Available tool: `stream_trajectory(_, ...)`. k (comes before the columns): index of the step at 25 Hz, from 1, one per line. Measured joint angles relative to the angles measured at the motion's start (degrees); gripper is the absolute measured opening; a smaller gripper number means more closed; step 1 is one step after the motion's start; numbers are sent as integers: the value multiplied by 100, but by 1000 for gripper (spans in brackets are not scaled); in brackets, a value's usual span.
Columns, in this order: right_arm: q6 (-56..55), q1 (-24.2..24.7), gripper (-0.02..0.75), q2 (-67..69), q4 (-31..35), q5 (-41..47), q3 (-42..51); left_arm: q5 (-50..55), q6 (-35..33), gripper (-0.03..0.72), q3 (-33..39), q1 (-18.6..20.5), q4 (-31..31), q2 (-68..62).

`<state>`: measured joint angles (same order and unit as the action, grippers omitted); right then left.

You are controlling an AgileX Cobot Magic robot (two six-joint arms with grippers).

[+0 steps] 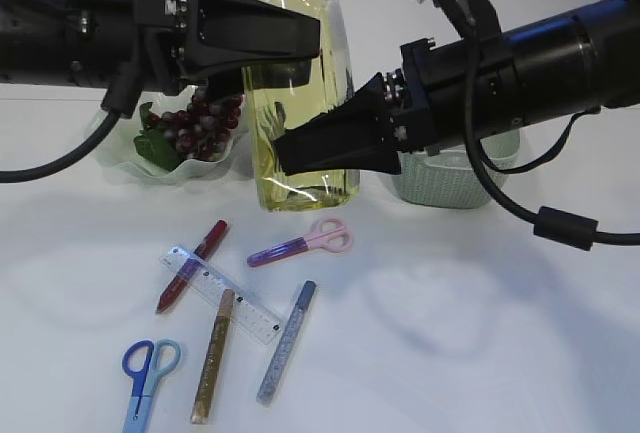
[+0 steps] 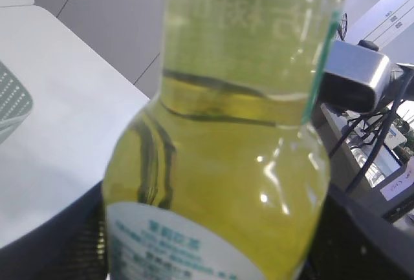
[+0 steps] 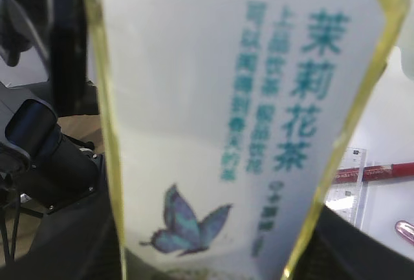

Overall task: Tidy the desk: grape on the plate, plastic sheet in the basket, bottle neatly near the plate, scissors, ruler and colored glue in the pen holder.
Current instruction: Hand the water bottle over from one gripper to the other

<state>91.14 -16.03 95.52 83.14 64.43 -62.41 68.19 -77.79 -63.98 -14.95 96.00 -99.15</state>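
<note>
Plate [image 1: 130, 168]: one, far left, holding one grape bunch [image 1: 200, 123].
Left gripper [image 1: 262, 35]: jaws spread around bottle shoulder.
Bottle [image 1: 300, 103]: one, upright, centre, beside plate.
Right gripper [image 1: 330, 148]: clamped on bottle body.
Basket [image 1: 455, 181]: one, right.
Foreground: two scissors [image 1: 148, 378], one ruler [image 1: 222, 295], three glue sticks [image 1: 213, 355].

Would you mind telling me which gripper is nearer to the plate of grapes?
Left. The left gripper is at the bottle's upper part, just above the plate of grapes. The right gripper is at the bottle's lower part, on the side facing the basket.
</note>
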Motion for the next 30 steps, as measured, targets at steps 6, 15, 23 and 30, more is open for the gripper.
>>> stream_trajectory(6,-35,0,450,-55,-51,-11,0,11,-61,619,0,0,48,0)
stream_trajectory(15,-110,18,450,-89,-96,-10,0,-73,-220,604,0,-117,191,0)
stream_trajectory(23,-195,18,450,-89,-96,-28,0,-215,-146,609,0,-151,212,0)
stream_trajectory(30,-241,18,450,-89,-109,-52,0,-368,-196,613,0,-244,283,-2)
